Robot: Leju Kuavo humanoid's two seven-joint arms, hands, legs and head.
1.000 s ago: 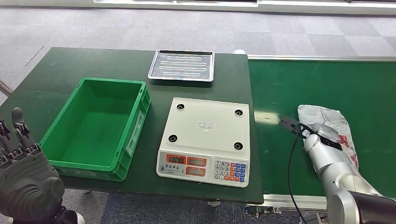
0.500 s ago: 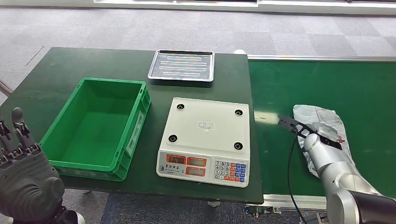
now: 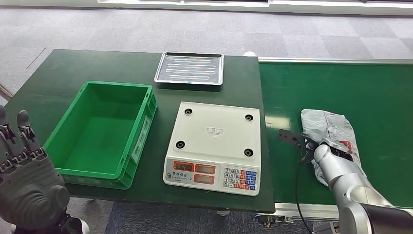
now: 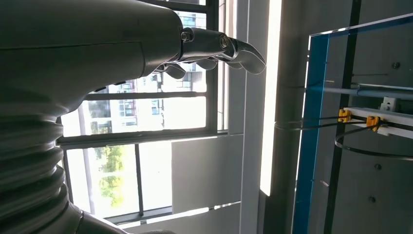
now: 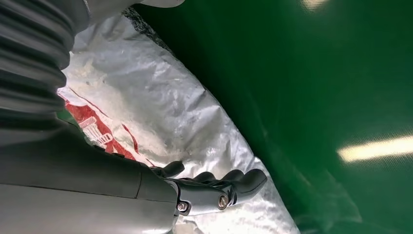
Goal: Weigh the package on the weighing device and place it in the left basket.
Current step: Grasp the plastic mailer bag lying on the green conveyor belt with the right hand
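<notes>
One package (image 3: 325,127), a crinkled silver bag, lies on the green belt (image 3: 341,87) near its front edge, under the right hand (image 3: 336,151), whose fingers (image 5: 234,183) extend open over it; whether they grasp it is unclear. Left hand (image 3: 24,170) is raised, released, fingers spread.

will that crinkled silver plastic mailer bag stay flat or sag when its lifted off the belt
The crinkled silver plastic mailer bag looks wrinkled and thin, so it will probably sag. Its glossy film may slip under the right hand. It lies flat, so rolling seems unlikely.
</notes>
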